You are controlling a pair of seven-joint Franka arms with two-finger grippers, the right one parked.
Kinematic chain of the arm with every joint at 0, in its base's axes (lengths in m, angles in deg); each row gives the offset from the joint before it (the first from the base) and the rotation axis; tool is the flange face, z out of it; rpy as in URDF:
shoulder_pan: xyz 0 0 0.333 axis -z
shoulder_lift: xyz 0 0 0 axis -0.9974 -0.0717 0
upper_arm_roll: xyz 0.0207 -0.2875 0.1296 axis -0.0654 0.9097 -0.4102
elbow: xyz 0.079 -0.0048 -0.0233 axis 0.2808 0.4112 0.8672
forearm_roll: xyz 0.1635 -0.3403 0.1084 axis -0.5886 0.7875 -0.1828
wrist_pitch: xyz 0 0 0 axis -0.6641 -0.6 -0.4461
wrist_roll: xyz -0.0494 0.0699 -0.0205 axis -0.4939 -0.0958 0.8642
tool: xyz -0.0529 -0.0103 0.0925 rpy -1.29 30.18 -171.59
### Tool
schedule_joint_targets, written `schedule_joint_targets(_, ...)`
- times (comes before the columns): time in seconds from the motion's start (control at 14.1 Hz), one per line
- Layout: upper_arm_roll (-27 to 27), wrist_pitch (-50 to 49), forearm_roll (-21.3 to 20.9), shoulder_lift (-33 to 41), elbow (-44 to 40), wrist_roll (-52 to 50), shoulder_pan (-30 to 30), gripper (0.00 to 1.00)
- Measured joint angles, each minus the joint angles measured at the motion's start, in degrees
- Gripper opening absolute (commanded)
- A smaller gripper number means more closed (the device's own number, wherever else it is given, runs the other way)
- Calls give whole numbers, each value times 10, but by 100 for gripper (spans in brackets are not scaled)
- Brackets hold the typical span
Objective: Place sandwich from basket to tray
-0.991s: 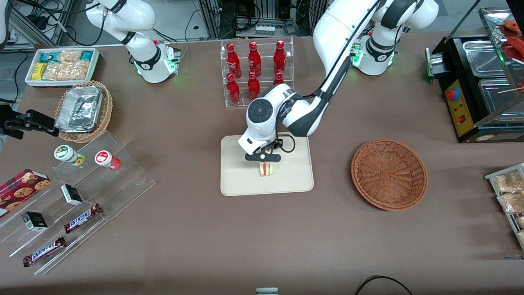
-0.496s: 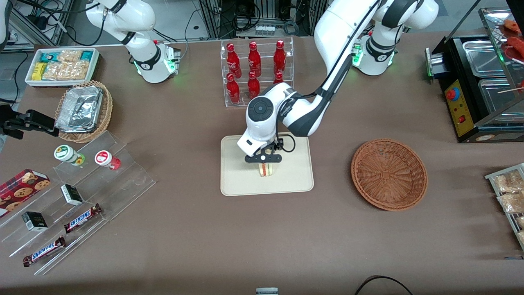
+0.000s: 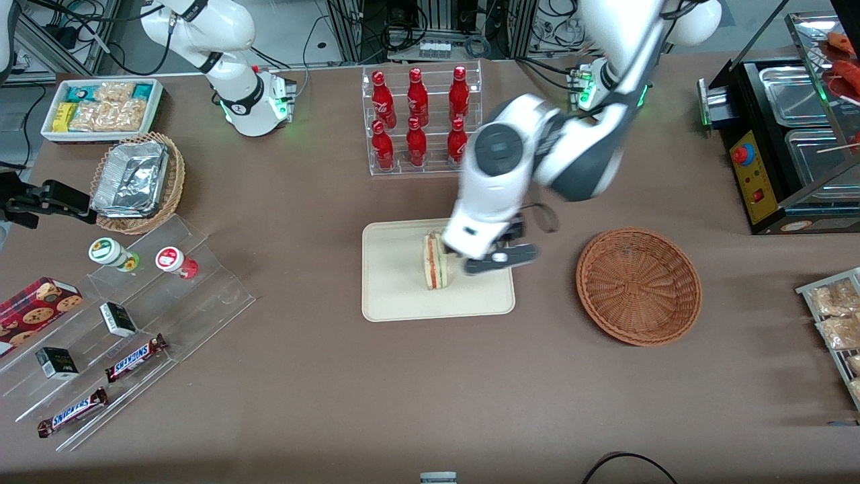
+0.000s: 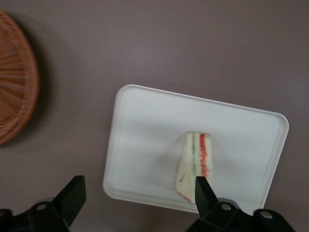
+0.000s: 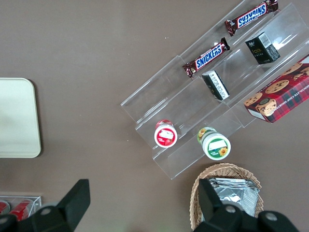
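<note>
Starting with the front view, the sandwich [image 3: 435, 261] stands on edge on the tray [image 3: 396, 296], roughly at the tray's middle and clear of all four rims, its striped filling edge facing up. Its long axis runs from the tray's nearer rim toward the rim by the bottle rack [image 3: 420, 121]. The gripper [image 3: 500, 261] hangs just beside the sandwich, on the side toward the basket [image 3: 638, 286], raised above the tray's corner nearest the basket; it holds nothing. So the sandwich lies from the gripper toward the parked arm's end of the table, with a small gap between them. The basket sits well apart from the tray toward the working arm's end, and nothing shows inside it. Bare table lies between tray and basket, which gives the arm open room to draw away; the bottle rack is the nearest tall thing, standing farther from the camera than the tray.

From the left wrist view, the fingers [image 4: 72, 195] are spread wide with nothing between them. One fingertip overlaps the narrow end of the sandwich [image 4: 195, 162] in the picture, though I judge it is above rather than touching. The tray [image 4: 145, 125] shows whole, the sandwich well inside its rim, and a slice of the basket [image 4: 14, 82] is visible apart from it.

In the right wrist view, only one end of the tray [image 5: 17, 118] shows; the sandwich and the working arm's gripper are out of sight.
</note>
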Motion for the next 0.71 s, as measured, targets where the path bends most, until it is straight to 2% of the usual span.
schedule_joint_targets(0.35,-2,-123,0,89,3,98,-100,100)
schedule_joint_targets(0.71,-3,-150,0,189,71,253,-200,100)
